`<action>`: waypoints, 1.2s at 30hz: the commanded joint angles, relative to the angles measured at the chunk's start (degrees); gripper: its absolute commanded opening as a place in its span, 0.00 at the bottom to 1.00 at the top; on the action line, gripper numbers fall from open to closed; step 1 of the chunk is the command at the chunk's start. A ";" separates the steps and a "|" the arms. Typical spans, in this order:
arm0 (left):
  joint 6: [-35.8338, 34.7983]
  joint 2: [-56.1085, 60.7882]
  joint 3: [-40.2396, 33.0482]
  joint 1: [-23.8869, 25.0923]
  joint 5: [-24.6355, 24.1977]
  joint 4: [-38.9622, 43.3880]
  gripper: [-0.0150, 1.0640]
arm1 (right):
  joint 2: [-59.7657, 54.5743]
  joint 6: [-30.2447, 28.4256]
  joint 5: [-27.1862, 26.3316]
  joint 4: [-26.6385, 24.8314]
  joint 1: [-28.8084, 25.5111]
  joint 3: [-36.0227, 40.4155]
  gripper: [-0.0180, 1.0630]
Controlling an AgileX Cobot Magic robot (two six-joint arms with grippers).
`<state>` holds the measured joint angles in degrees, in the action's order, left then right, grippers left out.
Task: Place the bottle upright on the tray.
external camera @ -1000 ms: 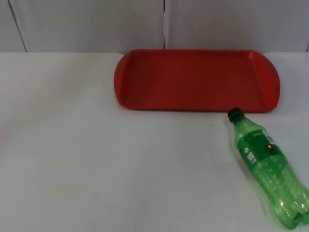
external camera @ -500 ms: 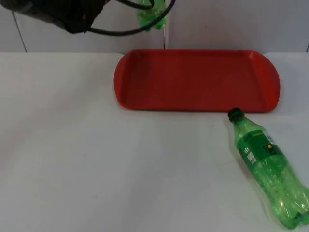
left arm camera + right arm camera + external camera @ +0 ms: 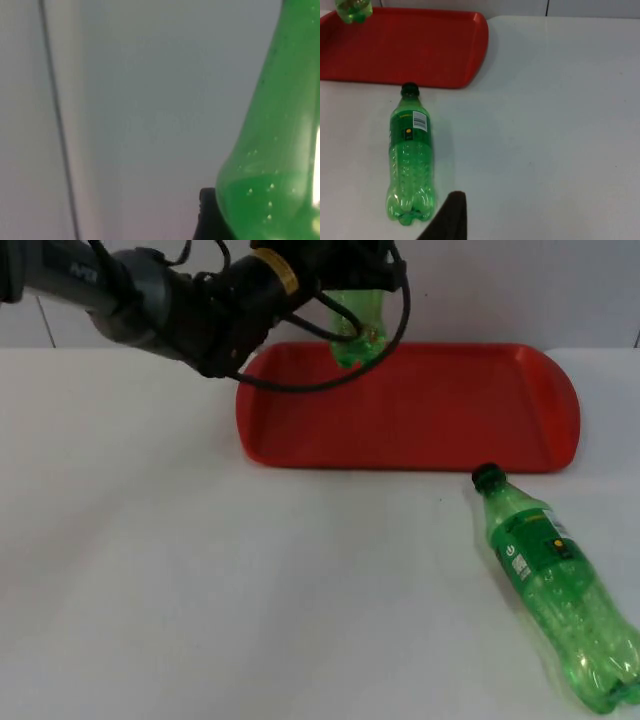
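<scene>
One bottle (image 3: pixel 357 325), top hidden behind left tool (image 3: pixel 352 275)

A laboratory test bench is suggested: a plain white table top (image 3: pixel 200 590) is bounded along the upper frame by a bare grey panelled partition wall (image 3: pixel 500 290).

Green bottle (image 3: pixel 275 150) close up against grey wall (image 3: pixel 150 100), seemingly held.

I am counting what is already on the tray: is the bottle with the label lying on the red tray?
No, the labelled bottle lies on its side on the white table, in front of the red tray.
</scene>
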<state>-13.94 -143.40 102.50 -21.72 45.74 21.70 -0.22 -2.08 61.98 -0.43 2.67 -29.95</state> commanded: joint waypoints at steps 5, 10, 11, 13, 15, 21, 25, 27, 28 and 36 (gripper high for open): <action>-1.15 -4.15 5.78 -0.63 1.22 0.20 0.02 | 0.22 -0.10 -0.16 -0.17 -0.27 0.38 0.99; -2.01 -6.42 9.09 -0.63 -1.33 0.06 0.02 | 0.22 -0.10 -0.16 -0.17 -0.27 0.38 0.99; -2.01 -6.96 9.66 -0.63 -1.46 0.06 0.02 | 0.22 -0.10 -0.16 -0.17 -0.27 0.38 0.99; -2.01 -7.70 10.58 -0.63 -1.56 0.06 0.02 | 0.22 -0.10 -0.16 -0.17 -0.27 0.38 0.99; -2.01 -9.13 12.32 -0.63 -2.38 0.06 0.02 | 0.22 -0.10 -0.16 -0.17 -0.27 0.38 0.99; -2.01 -11.56 15.20 -0.63 -3.32 -0.10 0.02 | 0.22 -0.10 -0.16 -0.17 -0.27 0.38 0.99; -2.01 -13.07 15.63 -0.63 -3.46 -0.10 0.02 | 0.22 -0.10 -0.16 -0.17 -0.27 0.38 0.99; -2.01 -13.39 15.73 -0.63 -3.06 -0.10 0.02 | 0.22 -0.10 -0.16 -0.17 -0.27 0.38 0.99; -2.01 -13.45 15.73 -0.63 -3.05 -0.10 0.02 | 0.22 -0.10 -0.16 -0.17 -0.27 0.38 0.99; -2.01 -13.67 15.73 -0.63 -3.44 0.02 0.02 | 0.22 -0.10 -0.16 -0.17 -0.27 0.38 0.99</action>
<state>-15.44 -157.40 117.79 -22.09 41.63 21.92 -0.22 -2.08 61.98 -0.43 2.67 -29.95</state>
